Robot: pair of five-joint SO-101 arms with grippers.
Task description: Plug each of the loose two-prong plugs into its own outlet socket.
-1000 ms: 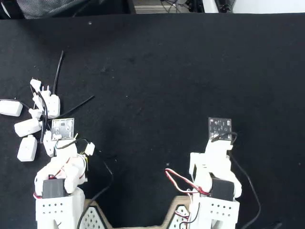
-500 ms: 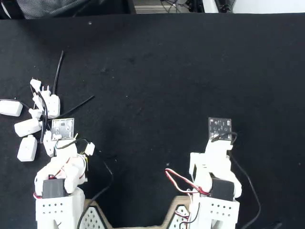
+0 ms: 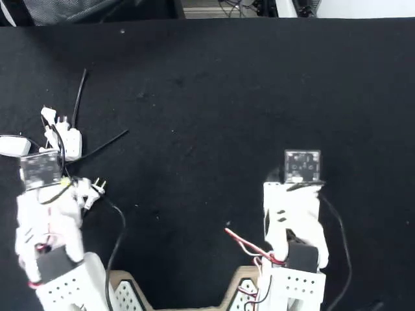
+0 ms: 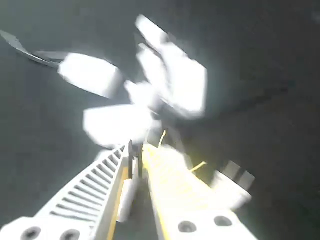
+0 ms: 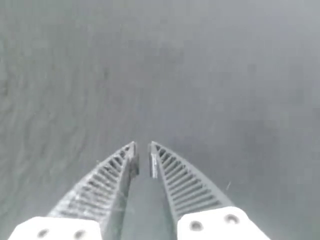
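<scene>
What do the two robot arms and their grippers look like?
Both arms, the left arm and the right arm, are white plastic with perforated bases and black motors. Red wires loop at the right one. The left gripper and right gripper have ribbed, tapering fingers; one left finger looks yellowish.

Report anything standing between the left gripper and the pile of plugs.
Nothing visible does. The left gripper points straight at the pile of plugs, whose white bodies lie just past its tips.

The left arm [image 3: 47, 217] leans outward, left end effector [image 4: 136, 152] closed; right arm [image 3: 292, 214] points straight ahead, right end effector [image 5: 142, 150] closed.
</scene>
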